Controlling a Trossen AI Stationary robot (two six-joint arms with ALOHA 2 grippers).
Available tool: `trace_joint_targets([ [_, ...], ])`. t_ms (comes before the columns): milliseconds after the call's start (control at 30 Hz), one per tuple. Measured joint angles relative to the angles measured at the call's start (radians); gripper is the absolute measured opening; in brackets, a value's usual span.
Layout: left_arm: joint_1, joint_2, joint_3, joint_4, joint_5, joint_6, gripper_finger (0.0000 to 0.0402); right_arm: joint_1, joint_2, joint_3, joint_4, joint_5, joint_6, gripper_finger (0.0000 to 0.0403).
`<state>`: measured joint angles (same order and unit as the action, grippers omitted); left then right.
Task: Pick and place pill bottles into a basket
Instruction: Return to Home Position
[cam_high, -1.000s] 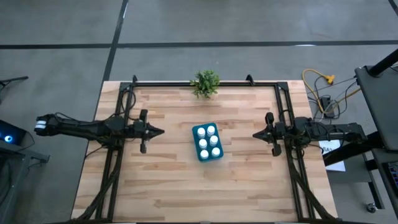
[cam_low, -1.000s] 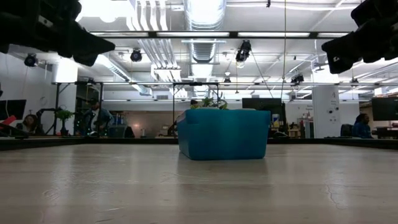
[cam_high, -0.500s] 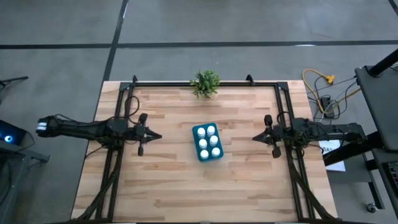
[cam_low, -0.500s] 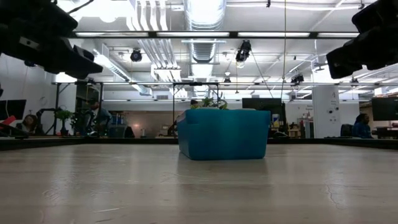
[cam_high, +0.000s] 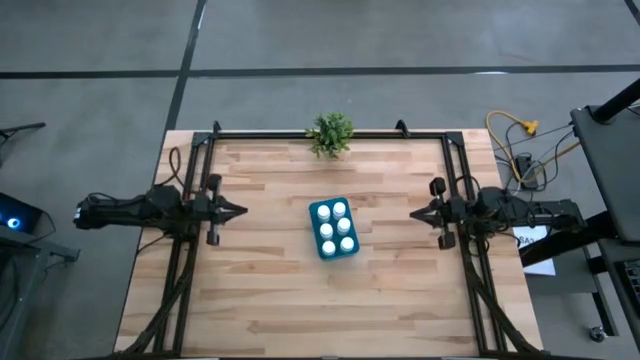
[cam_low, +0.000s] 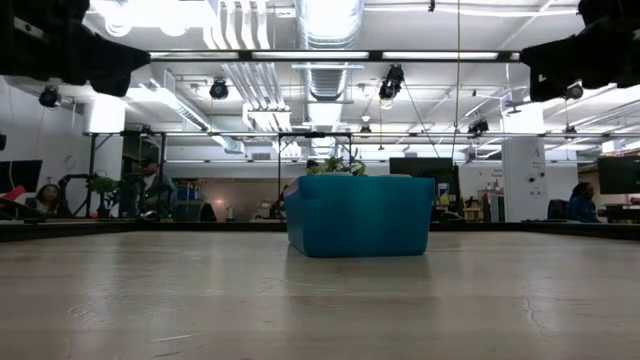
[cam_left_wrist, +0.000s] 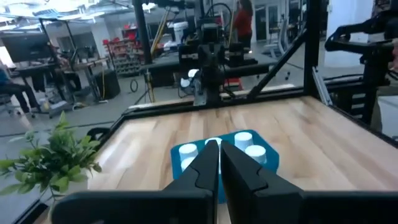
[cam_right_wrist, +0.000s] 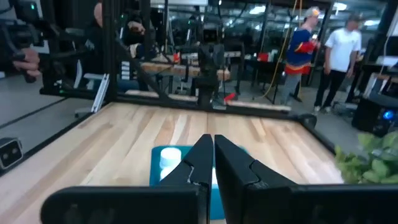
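Though invisible down low, pill bottles (cam_high: 327, 230) plain overhead.

- A robotics lab in an open industrial hall (more workshop than office).
- Bare ducts (cam_low: 325, 40) and track lights (cam_low: 390, 85) hang from the ceiling; the floor (cam_high: 400, 40) is grey concrete.
- A wooden table (cam_high: 280, 290) in a black frame (cam_high: 260, 133) carries two robot arms (cam_high: 140, 207).
- Around it: a loose yellow cable (cam_high: 512, 128), monitors (cam_left_wrist: 25, 43), and people (cam_right_wrist: 339, 53) standing.
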<state>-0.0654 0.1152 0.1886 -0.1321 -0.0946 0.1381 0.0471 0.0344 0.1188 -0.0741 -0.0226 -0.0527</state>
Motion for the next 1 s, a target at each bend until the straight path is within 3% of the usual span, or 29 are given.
trace_joint_targets([
  [267, 0.000, -0.089, 0.000, -0.113, 0.000, -0.007, 0.0000, 0.000, -0.008, 0.001, -0.048, 0.026, 0.007, 0.0008],
  [1000, 0.000, -0.087, 0.016, -0.165, -0.005, -0.001, 0.0000, 0.000, -0.033, -0.001, -0.110, 0.053, -0.029, 0.0008],
])
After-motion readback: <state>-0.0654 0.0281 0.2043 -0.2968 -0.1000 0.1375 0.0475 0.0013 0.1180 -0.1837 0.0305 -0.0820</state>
